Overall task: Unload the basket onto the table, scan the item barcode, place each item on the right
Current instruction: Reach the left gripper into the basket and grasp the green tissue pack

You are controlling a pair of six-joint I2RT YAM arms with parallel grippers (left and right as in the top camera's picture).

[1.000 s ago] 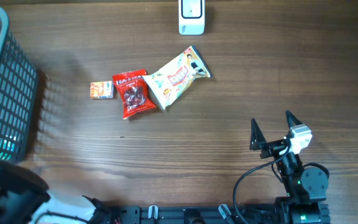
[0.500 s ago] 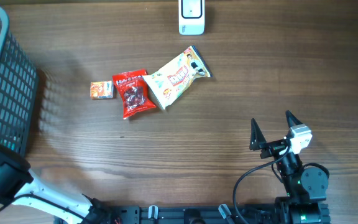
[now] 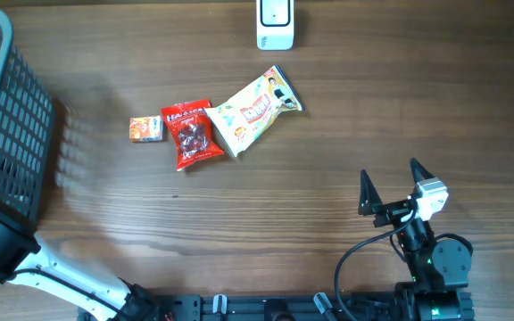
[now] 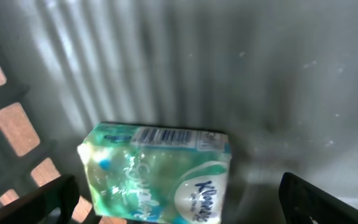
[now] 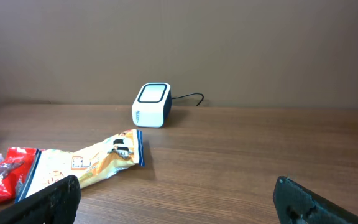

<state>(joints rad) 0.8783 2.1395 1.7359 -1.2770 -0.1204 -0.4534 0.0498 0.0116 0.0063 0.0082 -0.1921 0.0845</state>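
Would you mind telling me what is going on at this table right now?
The left gripper, open and empty, is down inside the grey basket, above a green tissue pack with its barcode showing. The right gripper sits open near the front edge of the table, holding nothing. A red packet, a yellow snack packet and a small orange box lie mid-table, and the white scanner stands at the far edge. Nothing is grasped yet.
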